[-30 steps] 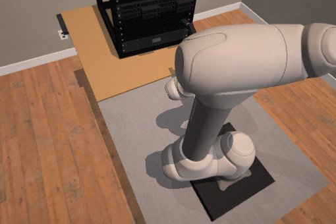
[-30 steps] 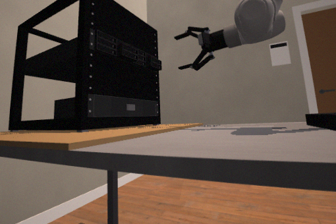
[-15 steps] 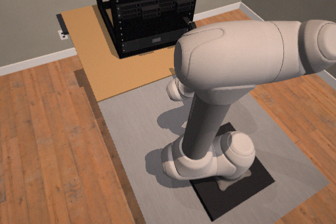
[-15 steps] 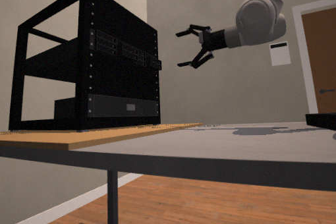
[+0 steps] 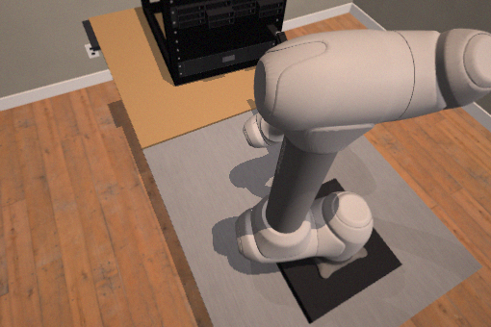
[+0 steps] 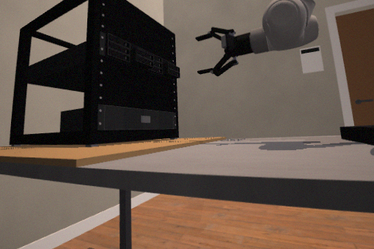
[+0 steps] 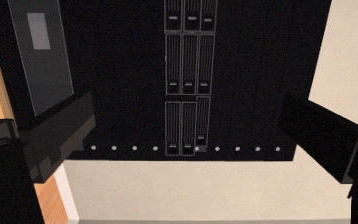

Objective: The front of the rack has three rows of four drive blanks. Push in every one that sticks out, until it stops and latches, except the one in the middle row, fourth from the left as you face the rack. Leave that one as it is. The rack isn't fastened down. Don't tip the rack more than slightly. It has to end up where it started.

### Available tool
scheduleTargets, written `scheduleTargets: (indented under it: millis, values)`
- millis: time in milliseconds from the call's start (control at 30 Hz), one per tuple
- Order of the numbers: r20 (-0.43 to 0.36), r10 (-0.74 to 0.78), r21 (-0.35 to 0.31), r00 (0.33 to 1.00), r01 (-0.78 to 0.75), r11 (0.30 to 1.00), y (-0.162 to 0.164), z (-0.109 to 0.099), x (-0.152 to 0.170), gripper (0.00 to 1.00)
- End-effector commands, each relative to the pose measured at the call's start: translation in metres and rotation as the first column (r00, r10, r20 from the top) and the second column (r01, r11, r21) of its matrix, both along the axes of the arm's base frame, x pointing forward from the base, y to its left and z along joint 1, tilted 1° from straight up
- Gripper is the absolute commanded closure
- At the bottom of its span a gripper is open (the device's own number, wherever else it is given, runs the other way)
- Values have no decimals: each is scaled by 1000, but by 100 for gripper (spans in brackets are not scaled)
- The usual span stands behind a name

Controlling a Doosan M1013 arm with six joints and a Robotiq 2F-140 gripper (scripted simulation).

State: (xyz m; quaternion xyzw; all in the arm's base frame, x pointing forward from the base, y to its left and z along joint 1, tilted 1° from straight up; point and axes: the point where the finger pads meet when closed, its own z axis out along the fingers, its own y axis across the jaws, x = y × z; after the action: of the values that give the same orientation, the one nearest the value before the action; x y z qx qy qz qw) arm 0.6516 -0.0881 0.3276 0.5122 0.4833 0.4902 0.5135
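The black rack (image 6: 99, 67) stands on the tan board (image 5: 144, 79), and it also shows in the top view (image 5: 217, 7). Its three rows of drive blanks (image 6: 141, 56) sit in the upper half of the front. Two of the blanks at the right end (image 6: 174, 71) stick out, and so does at least one in the second column from the left. In the wrist view the rack front is turned sideways, and two blanks (image 7: 180, 127) of the right-most column look nearer than the third (image 7: 202, 122). My gripper (image 6: 199, 55) is open and empty. It hangs in the air a short way in front of the rack's right side, level with the blanks, touching nothing.
A grey panel (image 6: 136, 119) fills the rack's lower front. My arm's base (image 5: 308, 233) stands on a dark plate on the grey mat. A wall is behind the rack, and a door (image 6: 357, 67) is at the far right.
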Motion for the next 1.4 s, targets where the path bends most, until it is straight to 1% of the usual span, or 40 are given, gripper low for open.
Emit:
scheduleTargets:
  millis: [0, 1367]
  values:
    - [1, 0, 0, 1000, 0, 1000, 0, 1, 0, 0]
    - [1, 0, 0, 1000, 0, 1000, -3, 1, 3, 0]
